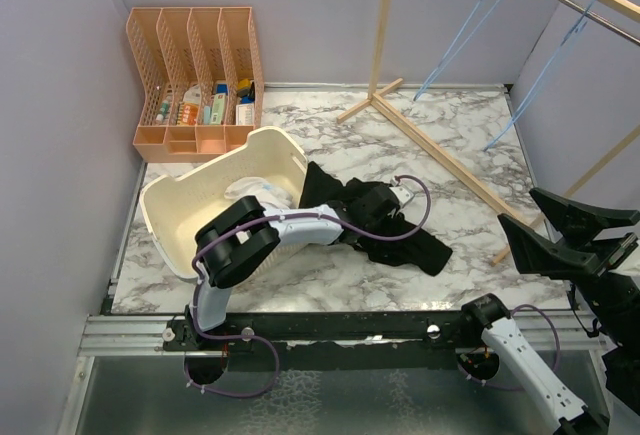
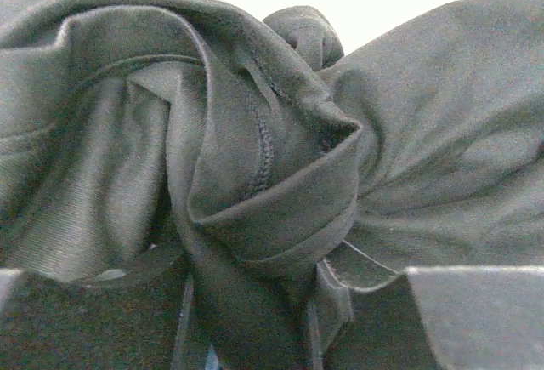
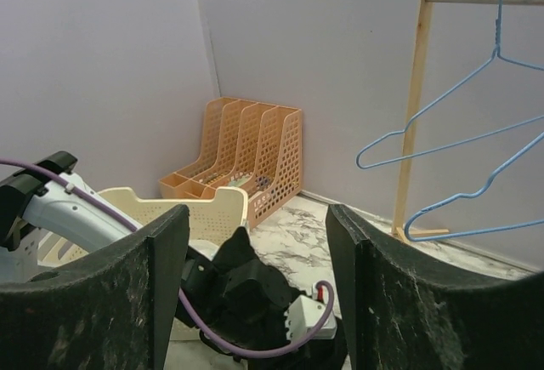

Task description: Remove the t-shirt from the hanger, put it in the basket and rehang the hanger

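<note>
One black t-shirt [image 1: 425,247] heaped on the table [image 1: 450,155], left claw [image 1: 382,217] against it.

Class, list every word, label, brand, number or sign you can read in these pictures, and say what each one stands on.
No text can be read anywhere in these views.
Packets in the orange file rack: printed, but too small to read.
Black t-shirt: no print or label showing.
</note>
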Robot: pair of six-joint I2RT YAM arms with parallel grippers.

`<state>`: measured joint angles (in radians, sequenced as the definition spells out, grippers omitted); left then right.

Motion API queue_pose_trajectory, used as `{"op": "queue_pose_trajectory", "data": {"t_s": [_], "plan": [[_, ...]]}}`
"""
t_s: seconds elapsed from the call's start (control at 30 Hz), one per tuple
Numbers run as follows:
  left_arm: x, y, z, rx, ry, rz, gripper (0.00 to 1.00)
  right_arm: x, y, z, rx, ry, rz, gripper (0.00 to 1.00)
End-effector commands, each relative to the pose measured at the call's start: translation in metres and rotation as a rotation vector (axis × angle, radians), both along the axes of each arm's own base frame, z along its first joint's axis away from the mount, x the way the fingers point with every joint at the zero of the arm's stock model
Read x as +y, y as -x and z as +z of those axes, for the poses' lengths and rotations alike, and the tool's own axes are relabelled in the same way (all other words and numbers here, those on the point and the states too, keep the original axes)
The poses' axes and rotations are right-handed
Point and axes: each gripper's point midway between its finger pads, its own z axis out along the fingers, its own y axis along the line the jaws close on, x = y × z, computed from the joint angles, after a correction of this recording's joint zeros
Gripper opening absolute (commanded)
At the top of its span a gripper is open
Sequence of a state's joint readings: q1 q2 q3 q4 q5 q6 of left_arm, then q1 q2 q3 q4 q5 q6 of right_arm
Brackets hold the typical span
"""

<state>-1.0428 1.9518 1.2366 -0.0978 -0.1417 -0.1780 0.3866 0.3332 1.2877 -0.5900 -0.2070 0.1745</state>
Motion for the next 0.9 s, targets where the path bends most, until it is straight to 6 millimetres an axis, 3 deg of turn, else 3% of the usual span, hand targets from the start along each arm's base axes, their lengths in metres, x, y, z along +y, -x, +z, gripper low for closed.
{"op": "queue_pose_trajectory", "data": {"t_s": [0.0,0.1,0.2,0.37,0.5,0.67,0.87], "plan": [[0.008,0.017,-0.03,0.09,-0.066,-0.038,0.34,-0.003,-0.002,-0.013,0.028,0.017,-0.021,0.66],[0.004,0.015,-0.014,0.074,-0.044,-0.047,0.24,-0.002,-0.005,-0.015,0.036,0.018,-0.023,0.66],[0.003,0.005,0.017,0.013,-0.027,-0.036,0.0,0.001,-0.007,-0.016,0.041,0.025,-0.014,0.66],[0.014,-0.021,0.089,-0.124,0.014,0.021,0.0,0.007,-0.009,-0.02,0.055,0.043,0.016,0.66],[0.026,-0.039,0.172,-0.27,0.095,0.062,0.0,0.019,-0.013,-0.032,0.093,0.081,0.069,0.67],[0.065,-0.055,0.272,-0.458,0.172,0.165,0.0,0.036,-0.021,-0.053,0.163,0.139,0.143,0.67],[0.135,-0.053,0.373,-0.668,0.219,0.305,0.0,0.048,-0.033,-0.074,0.221,0.181,0.185,0.67]]}}
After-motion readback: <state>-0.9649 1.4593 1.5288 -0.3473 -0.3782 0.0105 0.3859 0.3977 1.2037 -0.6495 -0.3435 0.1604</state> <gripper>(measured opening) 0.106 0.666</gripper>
